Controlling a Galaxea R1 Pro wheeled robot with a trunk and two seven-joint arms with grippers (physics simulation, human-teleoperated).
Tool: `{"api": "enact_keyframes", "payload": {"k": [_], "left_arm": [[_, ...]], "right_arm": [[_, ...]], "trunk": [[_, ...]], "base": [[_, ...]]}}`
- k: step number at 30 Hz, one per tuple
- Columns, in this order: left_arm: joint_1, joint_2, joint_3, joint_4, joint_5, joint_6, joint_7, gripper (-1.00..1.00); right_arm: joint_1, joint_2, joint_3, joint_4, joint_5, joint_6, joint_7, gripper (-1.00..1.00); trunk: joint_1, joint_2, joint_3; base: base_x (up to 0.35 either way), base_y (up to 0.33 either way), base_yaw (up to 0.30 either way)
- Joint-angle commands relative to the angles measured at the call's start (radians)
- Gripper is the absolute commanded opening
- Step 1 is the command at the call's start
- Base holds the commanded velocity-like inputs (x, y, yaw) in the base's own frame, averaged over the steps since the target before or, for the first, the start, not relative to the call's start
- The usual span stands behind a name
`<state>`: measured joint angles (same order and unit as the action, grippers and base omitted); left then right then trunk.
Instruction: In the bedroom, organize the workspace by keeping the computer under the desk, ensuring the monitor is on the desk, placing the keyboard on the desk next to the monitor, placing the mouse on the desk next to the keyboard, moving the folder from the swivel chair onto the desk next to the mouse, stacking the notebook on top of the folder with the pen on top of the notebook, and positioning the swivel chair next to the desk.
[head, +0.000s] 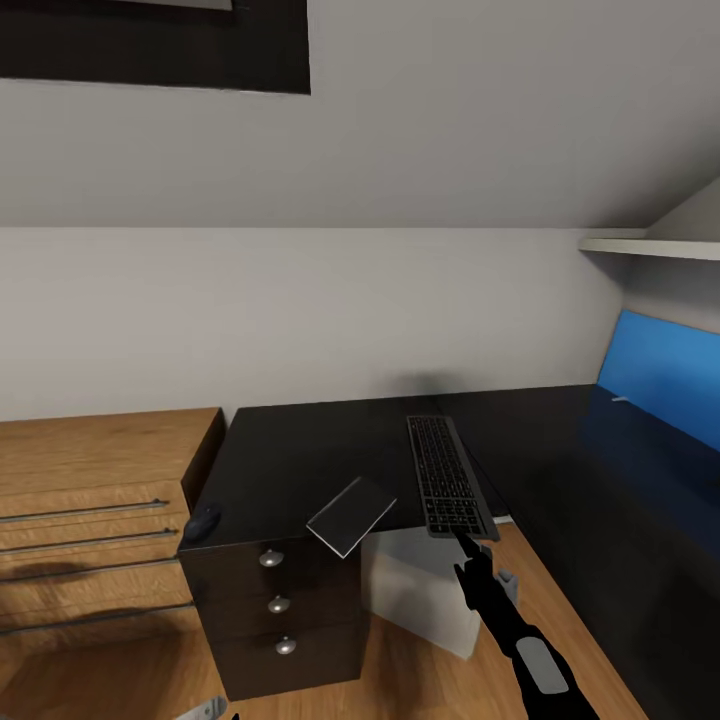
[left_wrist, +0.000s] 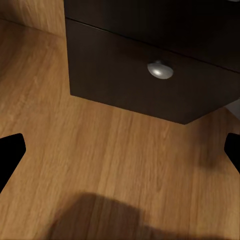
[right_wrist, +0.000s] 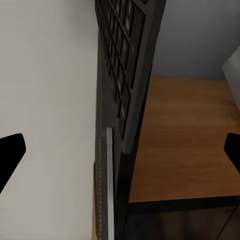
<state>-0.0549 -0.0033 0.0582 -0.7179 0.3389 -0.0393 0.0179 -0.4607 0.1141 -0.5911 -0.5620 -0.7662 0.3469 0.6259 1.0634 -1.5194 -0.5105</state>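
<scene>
Black plastic and low flat keys make the keyboard (head: 448, 476) look light, stiff and thin, a long slab that lies on the table (head: 300, 450) with its near end jutting a little past the front edge. That overhang seems the natural place to take hold: a pinch across the short end, top face and underside (the keys give some bite, the smooth rim likely less). Held at one end it should stay rigid but may lever down, so a slide along the tabletop looks safer than a lift. The right end effector (head: 464, 545) sits just at that near end, and the right wrist view shows its fingertips (right_wrist: 11, 150) spread wide, the keyboard edge-on between them and unclamped. The left end effector (left_wrist: 120, 150) is also apart, facing the floor and a drawer knob (left_wrist: 160, 70). The notebook (head: 350, 515) overhangs the table edge nearby, and the mouse (head: 201, 521) sits at the corner.
</scene>
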Motion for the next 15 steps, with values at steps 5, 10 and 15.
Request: {"api": "enact_keyframes", "payload": {"k": [5,10,15], "left_arm": [[0.0,0.0,0.001,0.0,0.009,-0.002,0.001,1.0],[0.0,0.0,0.0,0.0,0.009,-0.002,0.001,1.0],[-0.001,0.0,0.0,0.0,0.009,-0.002,0.002,1.0]], "right_arm": [[-0.001,0.0,-0.006,-0.001,-0.005,0.009,0.003,1.0],[0.0,-0.003,-0.007,0.0,-0.005,0.01,0.002,1.0],[-0.001,-0.013,-0.008,0.002,-0.007,0.01,0.002,1.0]], "trunk": [[0.0,-0.001,-0.001],[0.0,-0.001,-0.001],[0.0,-0.001,-0.001]], "base": [[0.117,0.0,0.0],[0.05,0.0,0.0],[0.006,0.0,0.0]]}}
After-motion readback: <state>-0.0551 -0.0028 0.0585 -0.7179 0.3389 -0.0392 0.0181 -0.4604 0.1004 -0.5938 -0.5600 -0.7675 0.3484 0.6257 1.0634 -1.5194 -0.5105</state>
